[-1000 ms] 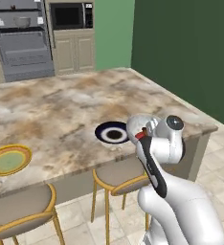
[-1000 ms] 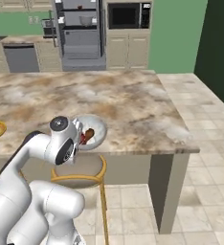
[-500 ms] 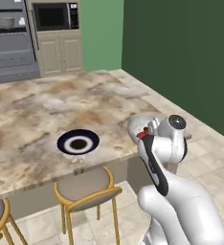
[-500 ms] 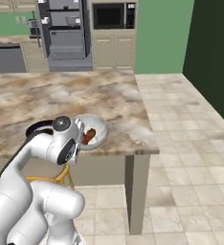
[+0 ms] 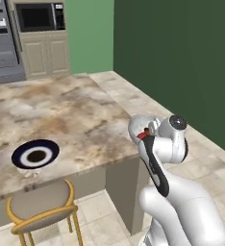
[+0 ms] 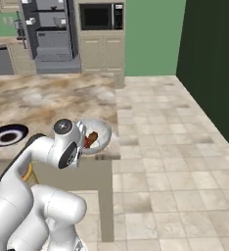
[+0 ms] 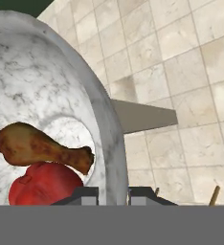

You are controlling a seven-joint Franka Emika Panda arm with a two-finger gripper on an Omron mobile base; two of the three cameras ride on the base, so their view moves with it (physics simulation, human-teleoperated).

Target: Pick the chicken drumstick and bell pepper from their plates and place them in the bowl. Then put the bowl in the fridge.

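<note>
My gripper (image 7: pixel 113 193) is shut on the rim of the whitish speckled bowl (image 7: pixel 47 95), one dark fingertip on each side of the wall. Inside the bowl the brown chicken drumstick (image 7: pixel 39 148) lies beside the red bell pepper (image 7: pixel 44 185). From the base cameras the bowl (image 6: pixel 101 133) hangs in front of the hand at the island counter's near corner, above its surface, with the red and brown food (image 6: pixel 91 139) showing inside. The bowl (image 5: pixel 137 126) sits partly behind the wrist. A dark plate (image 5: pixel 35 155) rests bare on the counter. The fridge (image 6: pixel 50 29) stands far back, dark shelves exposed.
The marble island counter (image 5: pixel 71 110) ends just right of the arm; tiled floor (image 6: pixel 175 147) lies beyond it. A yellow-framed stool (image 5: pixel 41 207) stands under the counter's near edge. A black microwave (image 6: pixel 102 16) sits over cabinets beside the fridge. A dark green wall (image 5: pixel 181 62) bounds the right side.
Both base views have swept sideways along the counter, so the camera moved; the yellow plate has left the picture. The bowl stays gripped in front of the hand.
</note>
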